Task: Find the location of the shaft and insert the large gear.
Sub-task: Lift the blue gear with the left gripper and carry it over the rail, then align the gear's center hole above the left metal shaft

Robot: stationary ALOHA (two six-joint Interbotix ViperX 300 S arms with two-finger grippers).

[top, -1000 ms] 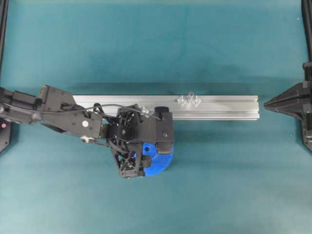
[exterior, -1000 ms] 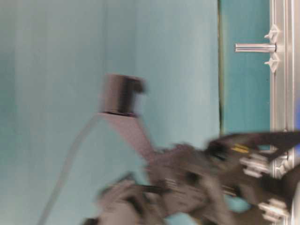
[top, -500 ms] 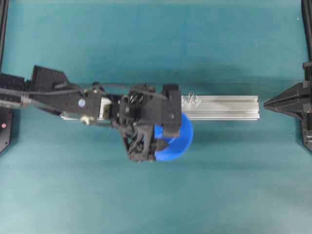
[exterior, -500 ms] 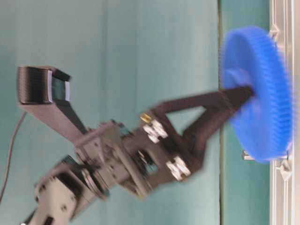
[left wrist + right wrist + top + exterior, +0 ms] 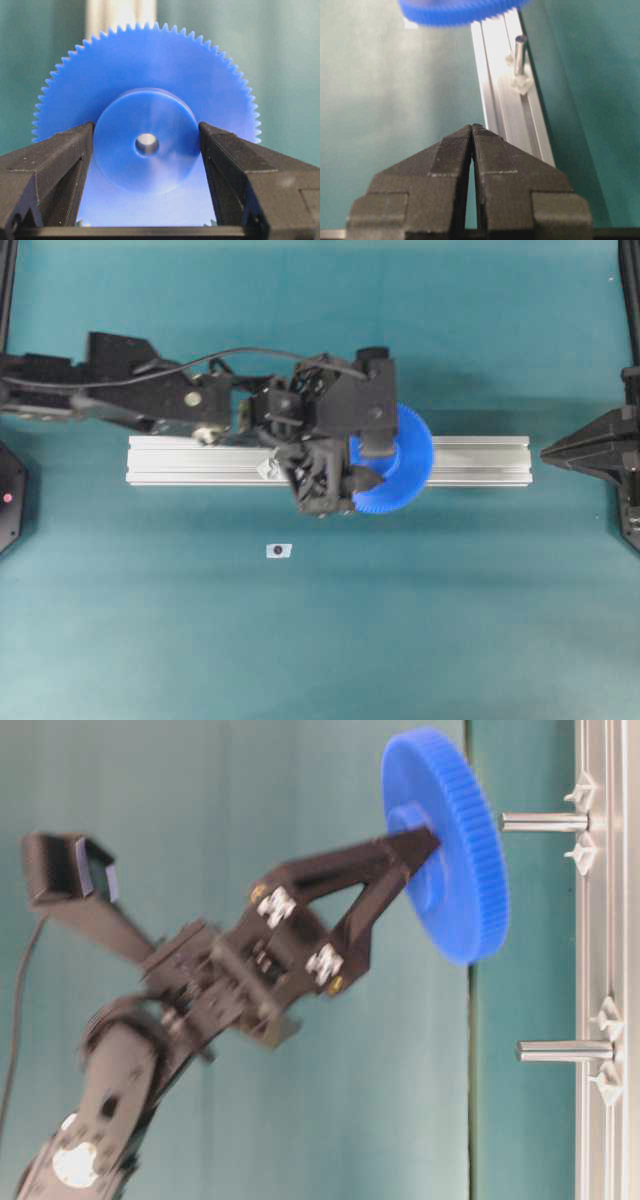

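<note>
Position of the bright blue toothed plastic large gear has changed: a second ago it hung below the long grey aluminium rail in the overhead view; it now sits directly over the rail, hiding the mount beneath. Left gripper pinches the gear's raised round hub between its black fingers, centre hole unobstructed. The table-level view shows the gear clear of the thin grey metal shaft, with a visible gap between the gear face and the peg tip; hub and peg look roughly in line, though this cannot be confirmed. A second identical peg stands further along the rail, well apart. Right gripper sits at the rail's end, tips pressed together, holding nothing. A small white tag with a dark dot lies on the teal mat. Judgement: transport is essentially complete; fine alignment and insertion remain.
</note>
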